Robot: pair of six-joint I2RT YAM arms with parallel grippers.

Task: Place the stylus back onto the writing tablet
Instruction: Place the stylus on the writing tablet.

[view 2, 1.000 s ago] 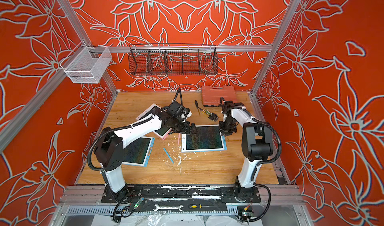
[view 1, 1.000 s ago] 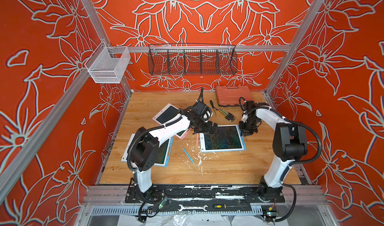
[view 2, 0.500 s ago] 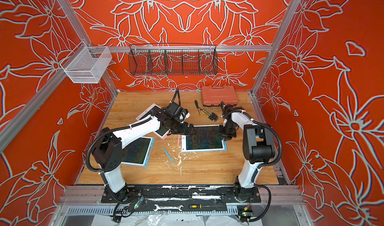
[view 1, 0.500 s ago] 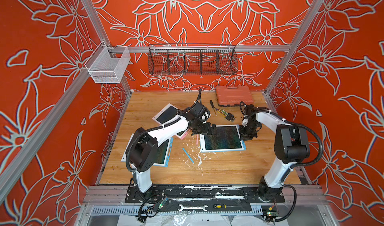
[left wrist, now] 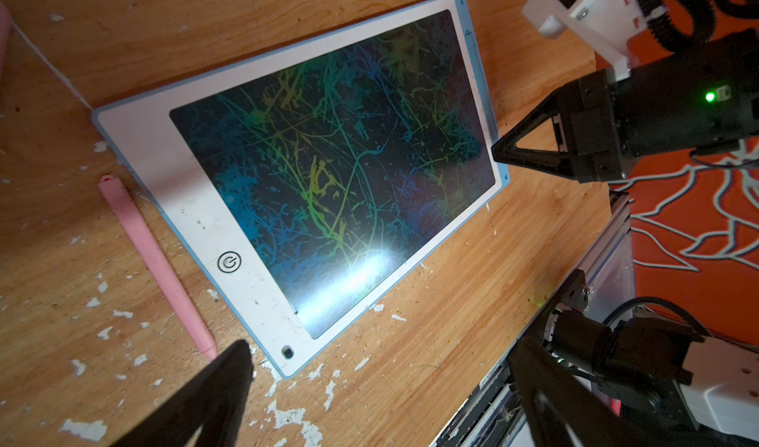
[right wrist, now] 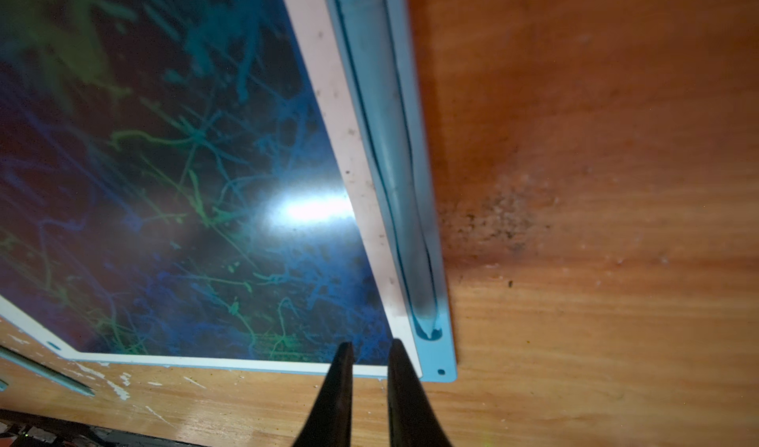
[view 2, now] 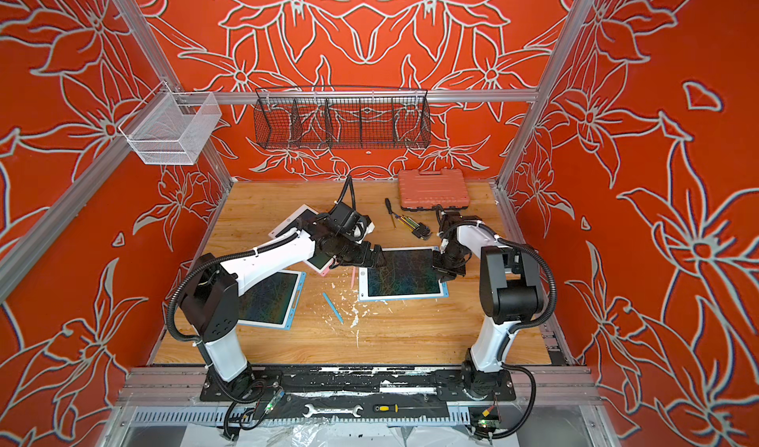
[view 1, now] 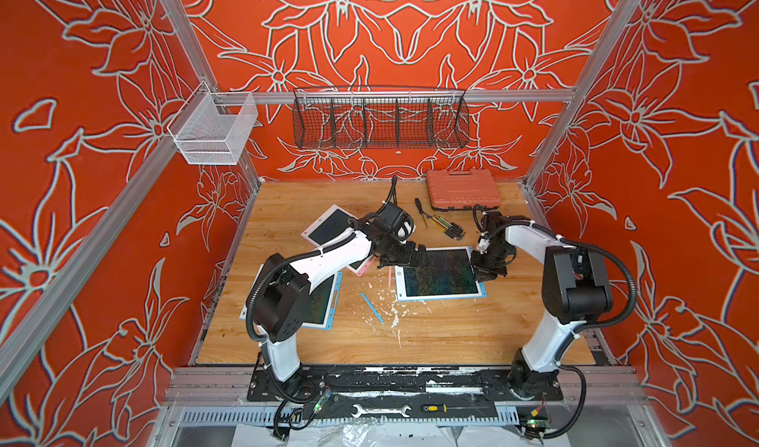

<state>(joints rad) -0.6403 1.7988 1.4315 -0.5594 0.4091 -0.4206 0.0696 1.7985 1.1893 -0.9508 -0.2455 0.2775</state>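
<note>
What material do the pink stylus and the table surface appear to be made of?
Pink stylus: probably matte plastic, uniform colour, smooth, no glare.
Table surface: apparently wood or wood veneer, with visible grain; white flecks look like chipped paint.

Back of the wooden table [view 1: 295,202] there's an orange tool case [view 1: 463,189] sitting shut, upper right of the bench. Just in front of it, a screwdriver [view 1: 419,211] and a fanned-out set of hex keys [view 1: 445,225]. White paint flecks [view 1: 394,311] are scattered mid-table. On the rear wall hangs a black wire basket [view 1: 380,122], with a white mesh bin [view 1: 213,131] at upper left. Bottom center, a spanner [view 1: 380,411] and a yellow-handled screwdriver [view 1: 445,408] lie on the front rail.
</note>
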